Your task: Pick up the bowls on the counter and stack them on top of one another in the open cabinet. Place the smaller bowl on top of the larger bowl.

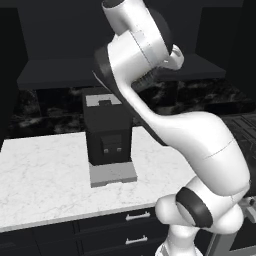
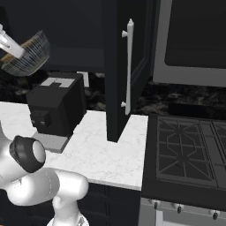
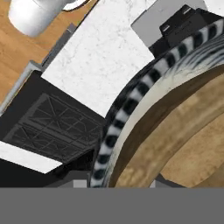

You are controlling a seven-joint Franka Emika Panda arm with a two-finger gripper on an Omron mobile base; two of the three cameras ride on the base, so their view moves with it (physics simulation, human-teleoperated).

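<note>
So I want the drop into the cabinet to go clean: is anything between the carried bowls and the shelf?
Nothing visible. The larger bowl, with the smaller bowl nested inside, hangs tilted above the coffee machine, before the open cabinet.

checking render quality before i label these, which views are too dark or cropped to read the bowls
Left base view: the arm blocks the middle, and the cabinet shelf is nearly black. Right base view: the larger bowl is lit but cut by the left edge. Hand view: the larger bowl's rim and the smaller bowl inside it are cropped close; no blur or glare.
</note>
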